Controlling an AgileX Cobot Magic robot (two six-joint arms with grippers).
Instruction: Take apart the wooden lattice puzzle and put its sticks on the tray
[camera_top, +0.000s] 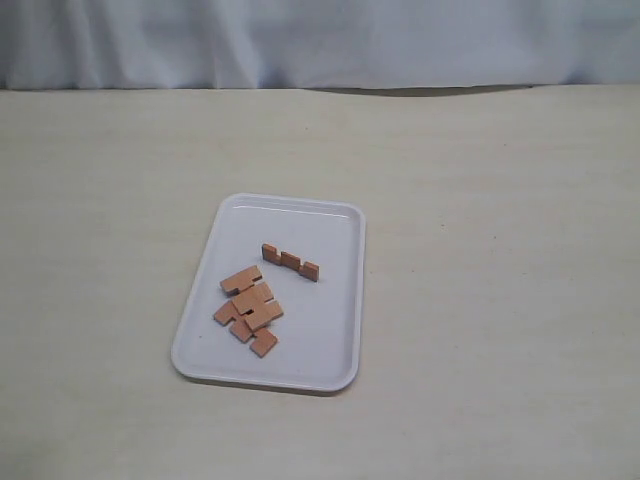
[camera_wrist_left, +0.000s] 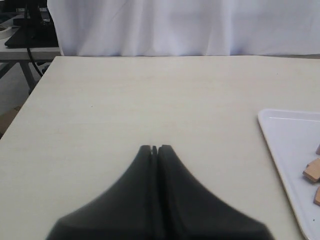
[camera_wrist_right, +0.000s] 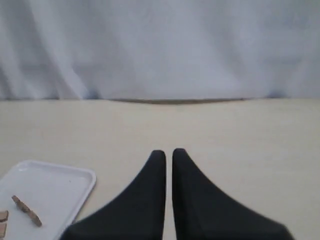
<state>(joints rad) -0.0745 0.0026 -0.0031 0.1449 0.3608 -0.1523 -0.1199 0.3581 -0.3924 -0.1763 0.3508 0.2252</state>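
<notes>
The white tray (camera_top: 330, 340) lies in the middle of the table. One notched stick (camera_top: 290, 262) stands on edge in its far half. A cluster of flat reddish-brown sticks (camera_top: 250, 308) lies touching and overlapping in its near left part; no hash-shaped lattice shows. Neither gripper appears in the exterior view. In the left wrist view my left gripper (camera_wrist_left: 154, 148) is shut and empty over bare table, with the tray (camera_wrist_left: 290, 145) and stick ends (camera_wrist_left: 312, 170) off to its side. My right gripper (camera_wrist_right: 168, 152) is shut with a hairline gap, empty, beside the tray (camera_wrist_right: 55, 182) and a stick (camera_wrist_right: 27, 210).
A pale curtain (camera_top: 320, 40) hangs behind the table's far edge. The left wrist view shows the table's side edge (camera_wrist_left: 25, 107) with dark equipment and cables (camera_wrist_left: 27, 30) beyond it.
</notes>
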